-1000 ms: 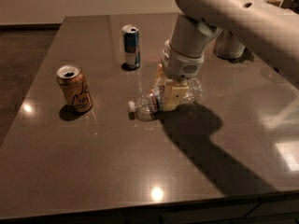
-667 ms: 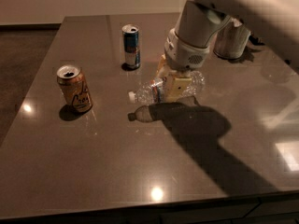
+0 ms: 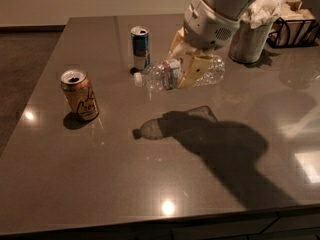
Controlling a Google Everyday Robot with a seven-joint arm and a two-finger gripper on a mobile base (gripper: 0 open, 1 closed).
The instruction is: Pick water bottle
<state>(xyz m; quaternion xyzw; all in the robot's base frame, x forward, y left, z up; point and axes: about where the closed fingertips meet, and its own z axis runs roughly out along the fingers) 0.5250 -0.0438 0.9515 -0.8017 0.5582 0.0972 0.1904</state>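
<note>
Above the table [image 3: 150, 194], seemingly empty water bottle [image 3: 159, 77] in gripper [image 3: 186, 66] jaws.

Yellow gripper [image 3: 188, 68] (around clear water bottle [image 3: 161, 76])

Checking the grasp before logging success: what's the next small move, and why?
Probably a short straight lift. The end effector holds the water bottle sideways, its shadow apart from it on the table, so it looks airborne; the blue can stands close behind the cap end.
</note>
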